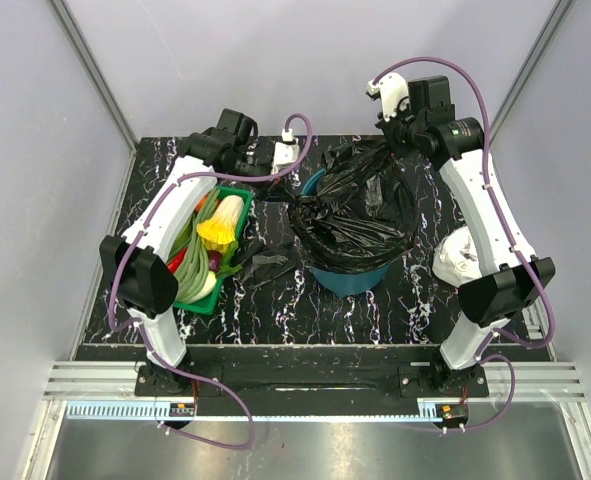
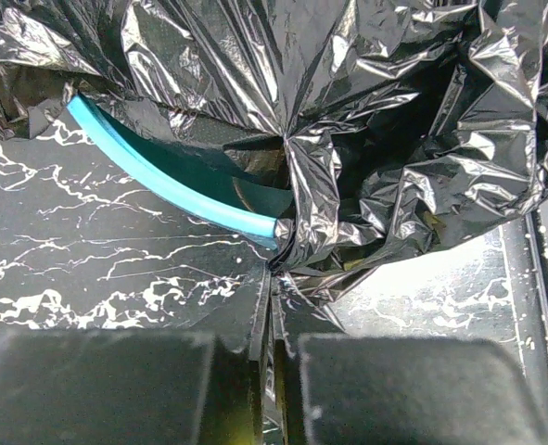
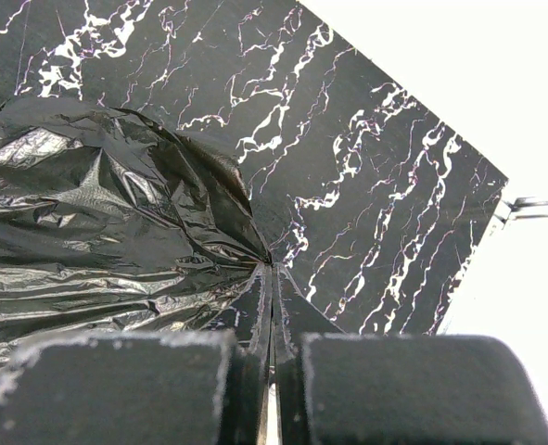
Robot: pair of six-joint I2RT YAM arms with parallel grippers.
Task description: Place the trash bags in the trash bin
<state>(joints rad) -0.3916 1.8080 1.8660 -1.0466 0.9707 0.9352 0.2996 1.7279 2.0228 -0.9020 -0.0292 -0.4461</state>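
The teal trash bin (image 1: 347,278) stands mid-table, and a large black trash bag (image 1: 350,215) is draped crumpled over its mouth. My left gripper (image 1: 308,177) is at the bin's far left rim, shut on a pinch of the bag's film (image 2: 275,271), beside the bare teal rim (image 2: 162,176). At the far right side, my right gripper (image 1: 388,150) is shut on the bag's edge (image 3: 271,269), and the film (image 3: 97,222) stretches away to the left. A small folded black trash bag (image 1: 266,265) lies on the table left of the bin.
A green rectangular tray (image 1: 197,303) of vegetables sits under the left arm. A white crumpled object (image 1: 459,256) lies by the right arm. The black marbled tabletop (image 1: 275,310) ends close behind both grippers, with grey walls around it.
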